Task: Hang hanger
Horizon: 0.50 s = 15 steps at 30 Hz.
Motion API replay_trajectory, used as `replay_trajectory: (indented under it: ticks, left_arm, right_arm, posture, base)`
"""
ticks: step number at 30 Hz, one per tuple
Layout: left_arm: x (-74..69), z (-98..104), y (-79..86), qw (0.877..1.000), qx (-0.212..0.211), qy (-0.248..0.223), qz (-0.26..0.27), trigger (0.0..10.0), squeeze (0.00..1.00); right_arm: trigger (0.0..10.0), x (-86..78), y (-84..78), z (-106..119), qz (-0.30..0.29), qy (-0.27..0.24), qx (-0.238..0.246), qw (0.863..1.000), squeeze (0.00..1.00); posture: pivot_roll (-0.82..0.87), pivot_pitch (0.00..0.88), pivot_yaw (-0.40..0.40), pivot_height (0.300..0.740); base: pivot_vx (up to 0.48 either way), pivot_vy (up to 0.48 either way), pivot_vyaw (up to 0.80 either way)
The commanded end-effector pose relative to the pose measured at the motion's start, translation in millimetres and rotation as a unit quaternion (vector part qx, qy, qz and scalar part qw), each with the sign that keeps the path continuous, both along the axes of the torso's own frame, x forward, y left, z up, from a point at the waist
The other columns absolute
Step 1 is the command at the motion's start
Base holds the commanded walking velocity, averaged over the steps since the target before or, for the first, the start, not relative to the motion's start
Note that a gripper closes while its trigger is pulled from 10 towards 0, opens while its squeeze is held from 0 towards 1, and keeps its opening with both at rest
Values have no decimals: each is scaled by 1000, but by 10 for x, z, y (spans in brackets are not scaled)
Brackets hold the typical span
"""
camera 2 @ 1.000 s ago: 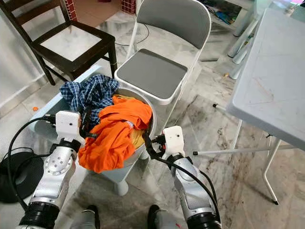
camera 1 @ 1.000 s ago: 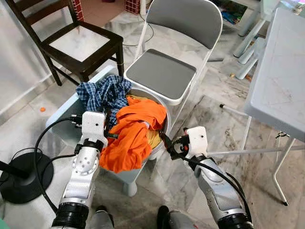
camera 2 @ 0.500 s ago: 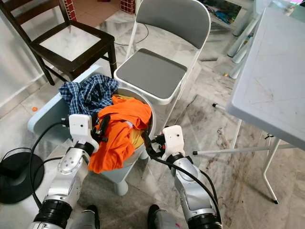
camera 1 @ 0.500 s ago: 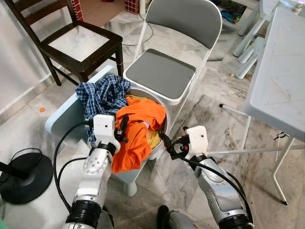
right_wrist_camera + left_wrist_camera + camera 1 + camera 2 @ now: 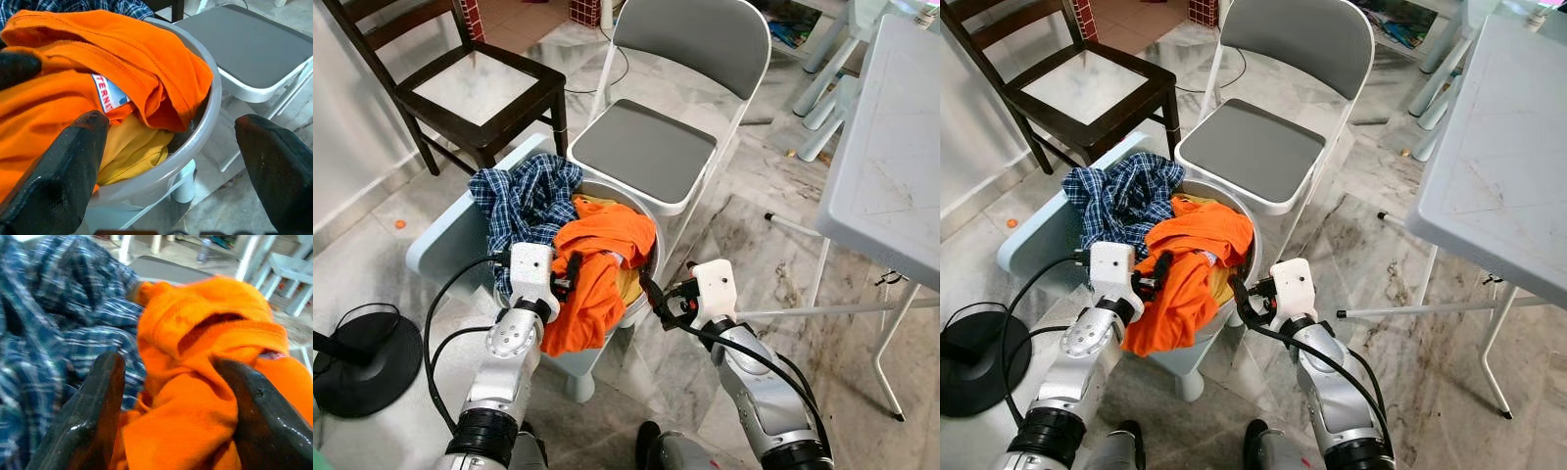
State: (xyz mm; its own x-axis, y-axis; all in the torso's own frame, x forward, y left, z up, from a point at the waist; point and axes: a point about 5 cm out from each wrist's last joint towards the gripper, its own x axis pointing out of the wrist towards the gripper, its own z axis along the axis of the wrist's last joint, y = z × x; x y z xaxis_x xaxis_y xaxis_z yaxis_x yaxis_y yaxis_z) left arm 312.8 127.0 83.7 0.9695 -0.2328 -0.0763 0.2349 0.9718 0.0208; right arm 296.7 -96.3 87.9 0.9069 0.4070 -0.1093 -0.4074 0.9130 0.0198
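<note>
An orange garment [image 5: 603, 253] is heaped in a round grey basket [image 5: 211, 111] and spills over its near side. A blue plaid shirt [image 5: 525, 196] lies beside it on the left. My left gripper [image 5: 571, 273] is at the orange garment's left edge; in the left wrist view it [image 5: 176, 411] stands open with a fold of orange cloth between the fingers. My right gripper [image 5: 658, 298] is open at the basket's right rim, and in the right wrist view it [image 5: 171, 147] spans the rim. A yellow cloth [image 5: 132, 149] lies under the orange one.
The basket rests on a light blue stool [image 5: 445, 245]. A grey folding chair [image 5: 646, 147] stands just behind it and a dark wooden chair [image 5: 480, 88] at back left. A white table [image 5: 891, 166] is on the right. A black round base [image 5: 362, 362] sits on the floor at left.
My left arm has swung from the basket's left side in to the orange garment, its fingers now on either side of a fold. The right gripper has hardly moved.
</note>
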Motion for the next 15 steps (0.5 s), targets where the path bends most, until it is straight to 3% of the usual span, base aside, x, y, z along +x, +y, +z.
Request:
replay_trajectory:
  ticks: [1, 15]
  left_arm:
    - [-93, -106, -43, 999, 21, 19, -18, 0, 0]
    - [-394, -324, -49, 985, 147, 38, -83, 0, 0]
  right_arm:
    - [10000, -21, -35, -25, -8, 5, -5, 1000, 0]
    - [10000, 8, -15, -28, -3, 5, -11, 1000, 0]
  posture:
    - [141, 278, -106, 740]
    - [160, 277, -119, 740]
  base:
    - [0, 0, 0]
    - [0, 0, 0]
